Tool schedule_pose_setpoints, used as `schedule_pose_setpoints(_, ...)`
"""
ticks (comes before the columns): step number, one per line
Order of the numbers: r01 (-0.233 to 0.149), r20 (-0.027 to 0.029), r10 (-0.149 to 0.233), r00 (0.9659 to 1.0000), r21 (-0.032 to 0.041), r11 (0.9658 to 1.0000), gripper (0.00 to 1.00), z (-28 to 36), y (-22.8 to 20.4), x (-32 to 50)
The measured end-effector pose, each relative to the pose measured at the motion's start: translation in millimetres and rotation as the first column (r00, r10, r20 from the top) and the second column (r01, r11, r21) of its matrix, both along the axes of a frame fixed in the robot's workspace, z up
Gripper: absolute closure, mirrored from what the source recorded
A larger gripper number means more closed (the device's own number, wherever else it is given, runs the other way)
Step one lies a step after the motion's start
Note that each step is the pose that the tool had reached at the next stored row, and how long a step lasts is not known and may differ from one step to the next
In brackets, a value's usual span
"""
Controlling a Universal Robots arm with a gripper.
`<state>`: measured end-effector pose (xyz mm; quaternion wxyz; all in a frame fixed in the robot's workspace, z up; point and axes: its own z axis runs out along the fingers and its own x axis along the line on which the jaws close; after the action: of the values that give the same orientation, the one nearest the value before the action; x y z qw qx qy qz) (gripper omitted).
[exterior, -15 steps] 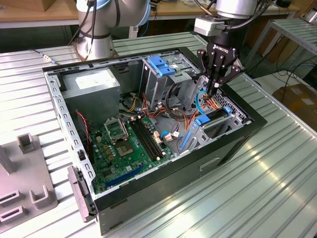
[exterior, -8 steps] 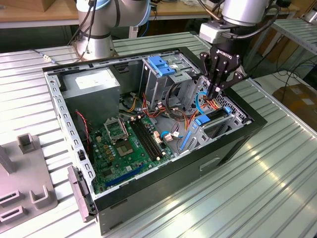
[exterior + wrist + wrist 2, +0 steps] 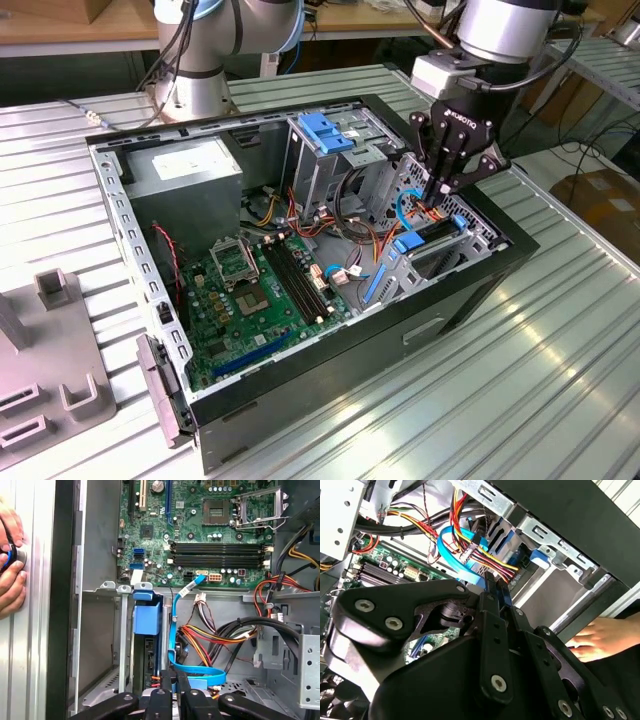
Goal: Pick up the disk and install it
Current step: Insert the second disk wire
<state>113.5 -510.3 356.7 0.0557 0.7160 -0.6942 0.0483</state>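
Observation:
The disk (image 3: 432,234) stands on edge in the drive bay at the exterior view's right side of the open computer case (image 3: 350,330). It shows a dark face and a blue plastic carrier. In the first wrist view its blue carrier (image 3: 147,617) runs away from me between the bay's metal rails. My gripper (image 3: 445,198) reaches down into the case over the disk's far end. Its black fingers (image 3: 173,676) stand close together, with a thin blue cable between them (image 3: 499,591).
Blue, red and yellow cables (image 3: 200,645) loop right beside the bay. The green motherboard (image 3: 255,290), a grey power supply box (image 3: 185,175) and a drive cage with a blue handle (image 3: 325,130) share the case. A person's hand (image 3: 7,565) holds a round thing over the ridged table.

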Motion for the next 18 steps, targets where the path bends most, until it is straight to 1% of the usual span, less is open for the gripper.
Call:
schedule_pose_setpoints(2, 0.0, 0.0, 0.0, 1.0, -0.0001, 1.0, 0.84, 0.1, -0.3, 0.0)
schedule_pose_setpoints(3, 0.0, 0.0001, 0.0, 1.0, 0.0038, 1.0, 0.84, 0.0, -2.3, -0.1)
schedule_pose_setpoints(4, 0.0, 0.0006, 0.0, 1.0, 0.0146, 0.9999, 0.84, 0.1, -5.6, -0.8)
schedule_pose_setpoints(5, -0.001, 0.0014, 0.001, 1.0, 0.0272, 0.9996, 0.84, 0.0, -8.1, -1.8)
schedule_pose_setpoints(6, -0.001, 0.0018, 0.001, 1.0, 0.0327, 0.9995, 0.84, 0.0, -9.2, -2.6)
schedule_pose_setpoints(7, -0.002, 0.0022, 0.002, 1.0, 0.0359, 0.9994, 0.84, 0.0, -9.9, -3.8)
schedule_pose_setpoints(8, -0.003, 0.0027, 0.003, 1.0, 0.0377, 0.9993, 0.84, 0.0, -10.3, -6.1)
schedule_pose_setpoints(11, -0.005, 0.0032, 0.005, 1.0, 0.0393, 0.9992, 0.84, 0.0, -10.7, -13.8)
schedule_pose_setpoints(13, -0.007, 0.0037, 0.006, 1.0, 0.0405, 0.9992, 0.84, -0.1, -11.0, -21.9)
schedule_pose_setpoints(17, -0.007, 0.0037, 0.007, 1.0, 0.0405, 0.9992, 0.84, -0.1, -11.0, -21.9)
schedule_pose_setpoints(18, -0.007, 0.0037, 0.007, 1.0, 0.0414, 0.9991, 0.84, -0.1, -11.0, -21.9)
